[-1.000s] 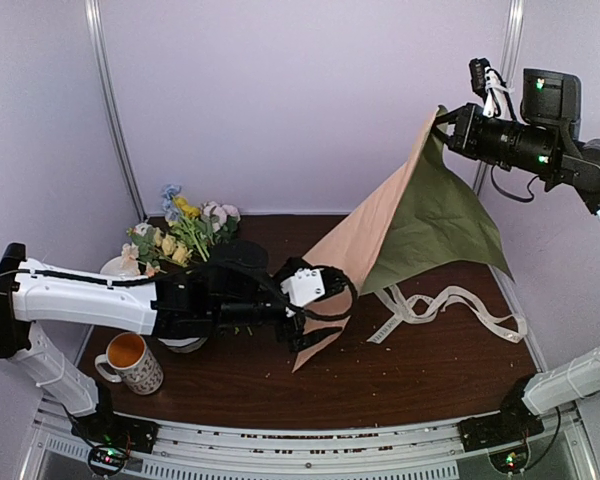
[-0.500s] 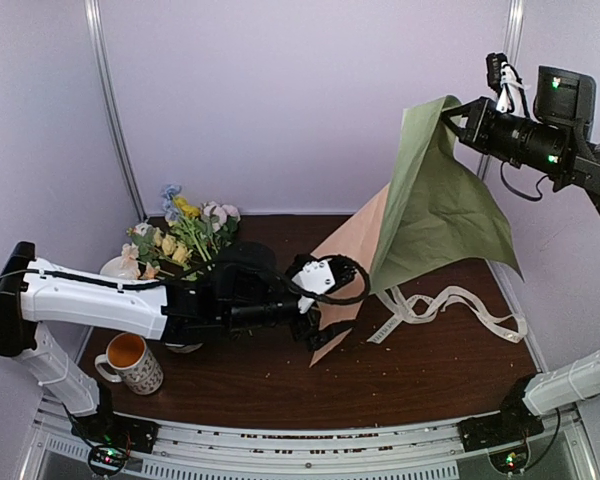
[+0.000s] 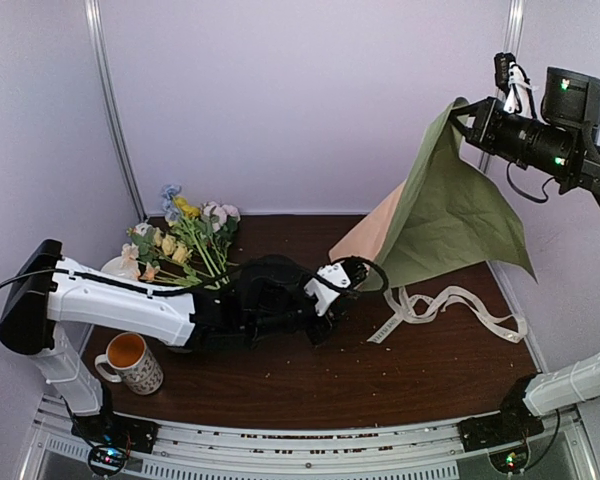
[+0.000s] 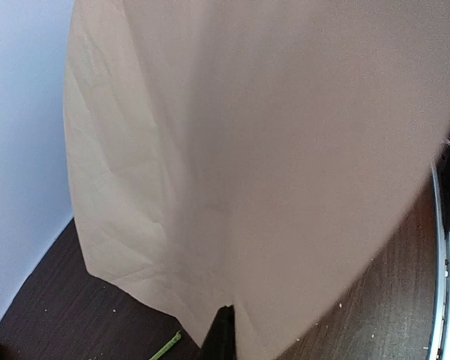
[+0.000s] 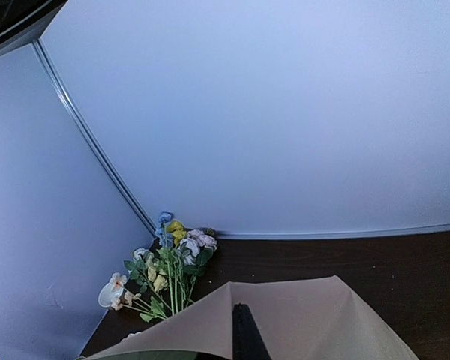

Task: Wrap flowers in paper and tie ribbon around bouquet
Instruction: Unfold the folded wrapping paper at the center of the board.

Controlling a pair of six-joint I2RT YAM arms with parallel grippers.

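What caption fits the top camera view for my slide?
Right gripper holds the paper up by a corner; left gripper at its lower edge; flowers at left.

Hung paper (image 3: 450,210) blocks ctr-rt; ribbon (image 3: 460,300) below; mug (image 3: 132,362) front-left; mid-front table (image 3: 400,385) free.

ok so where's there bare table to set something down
The widest bare stretch is the front strip of the table, between the mug and the ribbon, in front of the left arm. A smaller patch lies at the back, between the flowers and the hanging paper. The back-left corner and the ribbon's side are crowded.
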